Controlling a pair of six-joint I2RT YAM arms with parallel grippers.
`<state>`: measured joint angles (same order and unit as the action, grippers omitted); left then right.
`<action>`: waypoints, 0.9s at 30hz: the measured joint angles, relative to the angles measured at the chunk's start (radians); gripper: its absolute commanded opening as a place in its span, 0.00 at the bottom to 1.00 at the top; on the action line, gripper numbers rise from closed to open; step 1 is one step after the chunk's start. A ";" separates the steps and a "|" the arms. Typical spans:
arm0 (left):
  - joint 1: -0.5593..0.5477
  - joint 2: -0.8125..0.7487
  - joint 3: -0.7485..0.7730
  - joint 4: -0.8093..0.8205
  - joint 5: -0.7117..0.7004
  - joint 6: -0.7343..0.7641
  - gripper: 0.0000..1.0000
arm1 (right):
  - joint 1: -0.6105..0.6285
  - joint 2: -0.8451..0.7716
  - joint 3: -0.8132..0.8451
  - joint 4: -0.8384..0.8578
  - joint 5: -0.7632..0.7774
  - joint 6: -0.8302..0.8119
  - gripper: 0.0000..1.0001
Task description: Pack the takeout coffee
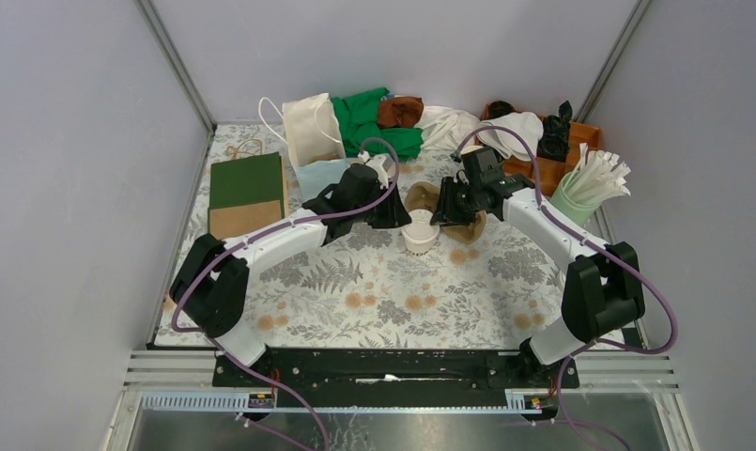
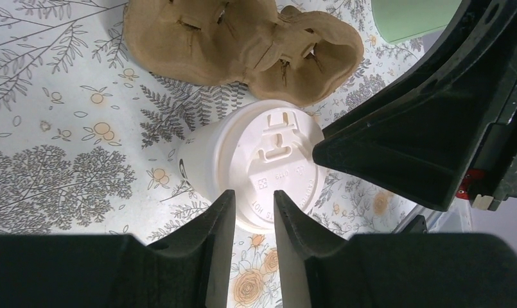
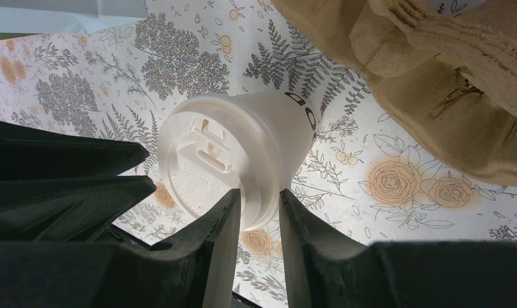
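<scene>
Coffee cup (image 1: 419, 235) stands mid-table, just beside the tray (image 1: 423, 198). The left gripper (image 2: 254, 196) and right gripper (image 3: 259, 192) each straddle its lid rim, fingers narrowly parted; whether they are clamped on it, I cannot tell. Bare table (image 1: 374, 301) lies nearer the bases.

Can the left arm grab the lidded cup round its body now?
Probably not yet. The left gripper sits over the lid rim of the takeout coffee with a gap far narrower than the cup, and the right gripper crowds the other side. It must open wider first.
</scene>
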<state>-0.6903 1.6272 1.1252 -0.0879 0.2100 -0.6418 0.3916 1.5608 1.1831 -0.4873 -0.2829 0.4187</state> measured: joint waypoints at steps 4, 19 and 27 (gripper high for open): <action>0.000 -0.019 0.000 -0.024 -0.014 0.012 0.32 | 0.000 0.000 0.000 0.000 0.000 0.001 0.36; 0.000 0.000 0.021 -0.045 -0.023 0.026 0.29 | 0.000 0.000 0.006 -0.003 0.001 0.002 0.34; 0.000 0.016 0.029 -0.045 -0.023 0.035 0.29 | 0.000 0.000 0.023 -0.007 0.001 0.005 0.34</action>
<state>-0.6899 1.6428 1.1538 -0.1333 0.1871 -0.6064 0.3916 1.5608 1.2064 -0.4942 -0.2821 0.4236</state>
